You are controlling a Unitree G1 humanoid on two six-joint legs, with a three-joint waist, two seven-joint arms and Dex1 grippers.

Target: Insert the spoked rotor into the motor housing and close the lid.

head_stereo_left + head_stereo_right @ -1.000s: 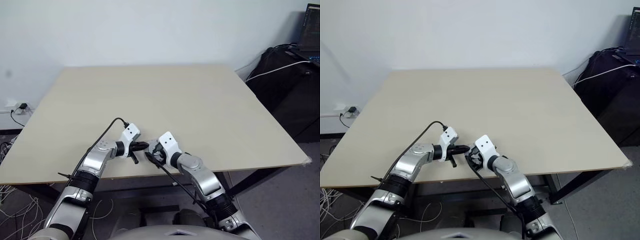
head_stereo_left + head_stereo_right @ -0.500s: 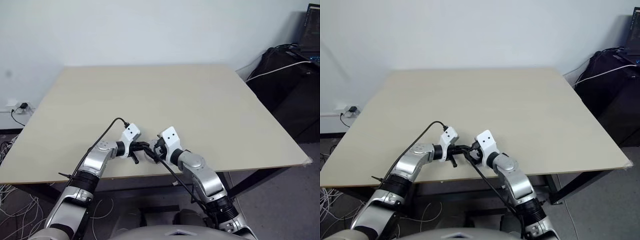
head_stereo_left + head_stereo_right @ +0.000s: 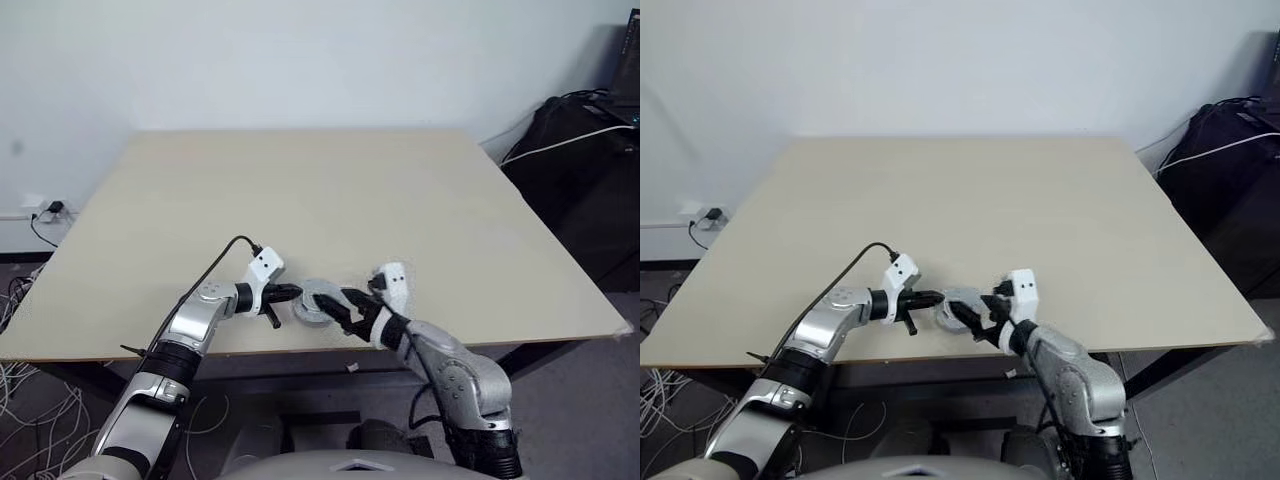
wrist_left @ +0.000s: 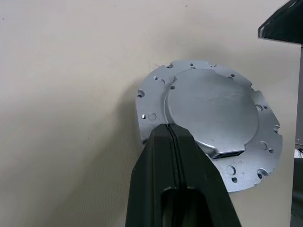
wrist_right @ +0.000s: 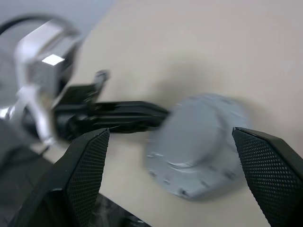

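Note:
The lid [image 3: 318,302], a silver-grey disc with a raised round centre and small holes around its rim, lies flat on the table near the front edge. It appears large in the left wrist view [image 4: 213,113] and blurred in the right wrist view [image 5: 199,142]. My left gripper [image 3: 295,293] is shut, and its tip [image 4: 169,126] rests at the lid's left rim. Just right of the lid, my right gripper [image 3: 345,308] stands open with the lid in front of its spread fingers [image 5: 87,161]. The spoked rotor and the motor housing are hidden from view.
The pale wooden table [image 3: 300,180] stretches far behind the lid, and its front edge lies close under both hands. A black bag with a white cable [image 3: 590,170] sits off the table's right side. A wall socket [image 3: 45,210] is at the left.
My right gripper has drawn away from the lid to the right and rolled over, leaving more of the lid uncovered. The left gripper has stayed put. The camera shifted slightly.

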